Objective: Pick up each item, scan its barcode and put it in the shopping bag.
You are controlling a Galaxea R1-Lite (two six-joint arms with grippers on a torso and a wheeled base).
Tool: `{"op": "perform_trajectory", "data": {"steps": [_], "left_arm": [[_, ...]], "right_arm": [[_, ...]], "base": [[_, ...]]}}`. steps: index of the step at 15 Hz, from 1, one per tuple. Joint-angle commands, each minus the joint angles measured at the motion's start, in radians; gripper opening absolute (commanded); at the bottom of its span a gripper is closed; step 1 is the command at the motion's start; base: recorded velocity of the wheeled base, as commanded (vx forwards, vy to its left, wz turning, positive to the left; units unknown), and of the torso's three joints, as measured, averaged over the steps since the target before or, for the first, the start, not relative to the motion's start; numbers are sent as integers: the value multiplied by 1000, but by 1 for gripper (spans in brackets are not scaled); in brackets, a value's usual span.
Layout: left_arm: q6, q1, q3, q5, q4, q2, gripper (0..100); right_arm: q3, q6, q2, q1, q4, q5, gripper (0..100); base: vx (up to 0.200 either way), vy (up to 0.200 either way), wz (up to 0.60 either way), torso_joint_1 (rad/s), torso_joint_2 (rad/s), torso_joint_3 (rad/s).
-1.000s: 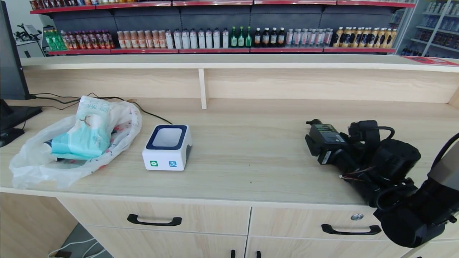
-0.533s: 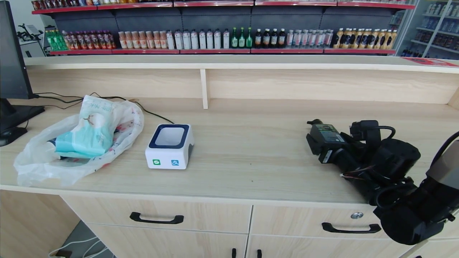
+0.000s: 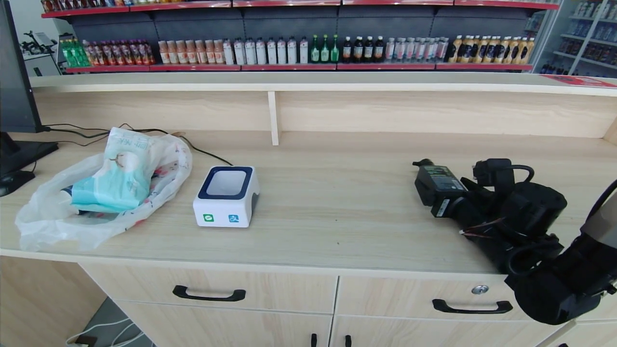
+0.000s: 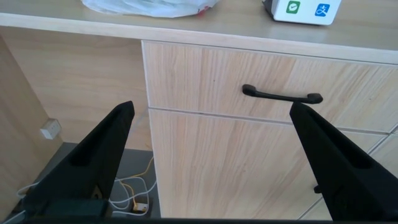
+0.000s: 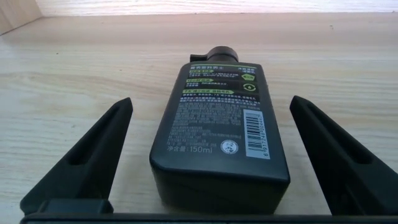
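Lowest and nearest, the left gripper hangs in front of the cabinet below the counter. Its fingers are spread wide with nothing between them, and it faces a drawer with a black handle.

Up on the counter, the bag lies slumped near the front edge at the left, with a teal pack sticking out of its mouth. Just to the right of the bag sits the white scanner, window up.

Well to the right, the black bottle lies flat, label and barcode up, cap pointing away from the robot. The right gripper sits low over it with its fingers wide, one on each side of the bottle and clear of it (no grip yet).

Farther back, a cable runs from behind the bag toward the scanner. A monitor stands at the far left, and shelves of drinks line the back wall.

Against a second ago, the whole head view has wobbled slightly, so the camera moved. Bag, scanner and bottle lie where they did, and the right arm has barely shifted.
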State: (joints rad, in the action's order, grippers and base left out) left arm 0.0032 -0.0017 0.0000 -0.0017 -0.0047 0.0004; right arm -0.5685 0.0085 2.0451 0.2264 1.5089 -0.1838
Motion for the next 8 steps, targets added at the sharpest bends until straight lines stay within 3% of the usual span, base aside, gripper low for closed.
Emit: {"op": "perform_trajectory", "data": {"steps": [1,8], "left_arm": [[0,0,0,0,0,0,100],[0,0,0,-1,2,0,100]], "right_arm": [[25,19,-123,21,-79,4,100],[-159,82,-324,27,-605,32,100]], "base": [[0,0,0,0,0,0],[0,0,0,0,0,0]]}}
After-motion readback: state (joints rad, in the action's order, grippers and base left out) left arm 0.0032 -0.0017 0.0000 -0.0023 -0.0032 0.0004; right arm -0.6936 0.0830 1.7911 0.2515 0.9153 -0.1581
